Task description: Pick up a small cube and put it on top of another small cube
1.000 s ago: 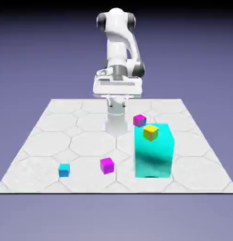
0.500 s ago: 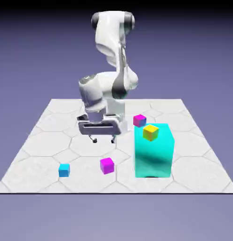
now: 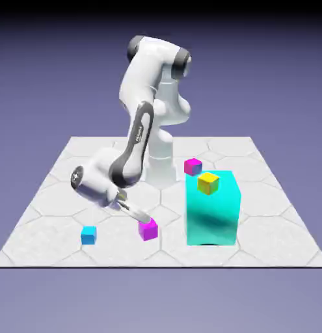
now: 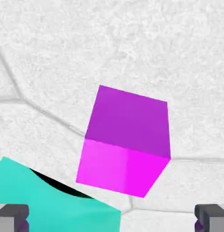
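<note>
The small magenta cube (image 3: 149, 230) rests on the table near its front edge. It fills the middle of the hand view (image 4: 125, 145), tilted, with a darker top face. My gripper (image 3: 142, 218) slants down from the exterior view's left, its tips just above and beside the cube. It is open, and its grey fingertips (image 4: 11, 213) sit wide apart at the hand view's bottom corners with nothing between them. The small yellow cube (image 3: 208, 183) lies on top of the large cyan block (image 3: 212, 211).
The cyan block (image 4: 45, 199) stands close to the magenta cube, on the exterior view's right. On top of it sits a magenta cube with a bluish-purple side (image 3: 192, 166). A small blue cube (image 3: 88, 235) lies at the front left of the hexagon-tiled table (image 3: 59, 175).
The arm has swung down and forward from a raised pose near its base. The hand has tilted over and dropped to the magenta cube. No cube has moved.
</note>
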You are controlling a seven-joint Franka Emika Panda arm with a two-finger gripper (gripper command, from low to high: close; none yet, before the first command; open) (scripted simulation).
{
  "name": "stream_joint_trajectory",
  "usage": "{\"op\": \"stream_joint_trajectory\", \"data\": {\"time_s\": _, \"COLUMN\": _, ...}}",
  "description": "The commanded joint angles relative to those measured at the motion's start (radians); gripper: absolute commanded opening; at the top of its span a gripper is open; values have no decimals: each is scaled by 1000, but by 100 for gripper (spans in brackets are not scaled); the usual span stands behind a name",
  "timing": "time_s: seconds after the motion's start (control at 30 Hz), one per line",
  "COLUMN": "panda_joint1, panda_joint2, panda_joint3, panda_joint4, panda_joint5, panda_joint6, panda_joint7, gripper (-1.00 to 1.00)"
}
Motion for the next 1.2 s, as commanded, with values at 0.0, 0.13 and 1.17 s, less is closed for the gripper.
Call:
{"op": "stream_joint_trajectory", "data": {"time_s": 0.0, "panda_joint1": 7, "panda_joint2": 36, "panda_joint3": -20, "panda_joint4": 21, "panda_joint5": 25, "panda_joint6": -44, "panda_joint7": 2, "gripper": 0}}
{"op": "stream_joint_trajectory", "data": {"time_s": 0.13, "panda_joint1": 33, "panda_joint2": 180, "panda_joint3": -102, "panda_joint4": 104, "panda_joint5": 123, "panda_joint6": -218, "panda_joint7": 11, "gripper": 0}}
{"op": "stream_joint_trajectory", "data": {"time_s": 1.17, "panda_joint1": -177, "panda_joint2": -221, "panda_joint3": 531, "panda_joint4": 326, "panda_joint5": 52, "panda_joint6": -477, "panda_joint7": 451, "gripper": -100}}
